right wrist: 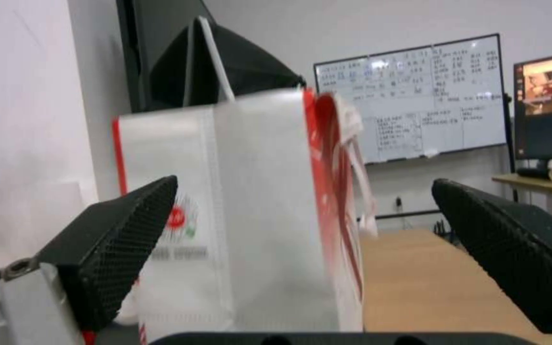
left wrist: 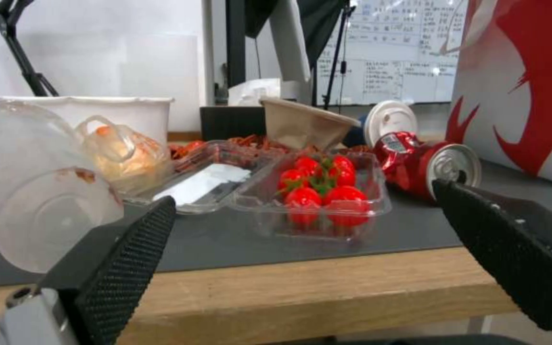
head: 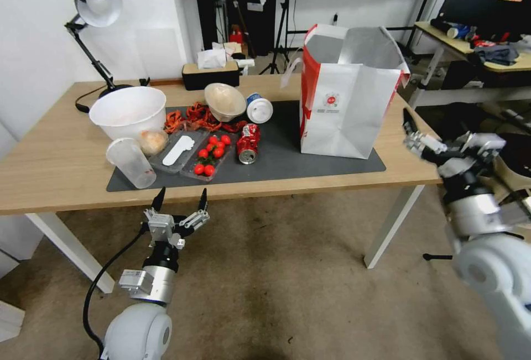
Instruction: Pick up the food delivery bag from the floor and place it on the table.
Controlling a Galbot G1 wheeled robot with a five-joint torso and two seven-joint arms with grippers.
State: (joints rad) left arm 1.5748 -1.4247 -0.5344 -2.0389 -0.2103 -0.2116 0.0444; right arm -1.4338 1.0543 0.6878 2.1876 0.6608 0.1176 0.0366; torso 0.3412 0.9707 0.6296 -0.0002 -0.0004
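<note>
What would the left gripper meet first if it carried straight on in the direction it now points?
Probably the clear tray of tomatoes on the mat. The left gripper, fingers open, sits at the table's near edge, level with its top; depth is uncertain.

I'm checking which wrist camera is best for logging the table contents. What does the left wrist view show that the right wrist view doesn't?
Left wrist view alone: the tray of cherry tomatoes, the crushed red can, the clear plastic cup and the white bowl on the dark mat, seen past the open left tool.

Right wrist view alone: the bag's white handle, a monitor and the open right tool.

Both: the food delivery bag, the wooden table and a whiteboard.
</note>
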